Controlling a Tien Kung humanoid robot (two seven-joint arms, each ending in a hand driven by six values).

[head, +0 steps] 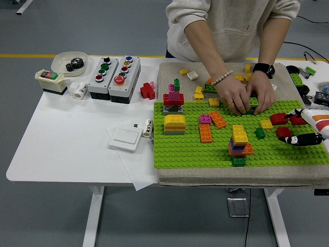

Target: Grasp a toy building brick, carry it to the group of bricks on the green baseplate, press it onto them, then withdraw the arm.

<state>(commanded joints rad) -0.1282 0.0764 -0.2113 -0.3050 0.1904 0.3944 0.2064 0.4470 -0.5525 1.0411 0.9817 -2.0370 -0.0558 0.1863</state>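
One green baseplate [185, 149] covers a grey mat on the white table [67, 144]. Two hands of a person [247, 98] press a green brick at its far edge. One robot right hand [307, 128] reaches in from the right, fingers apart, empty, beside three red bricks [284, 131]; grasping one looks next

White table [67, 149] on white legs [93, 216]; grey floor [77, 25] crossed by a yellow line [31, 55]; even lighting.
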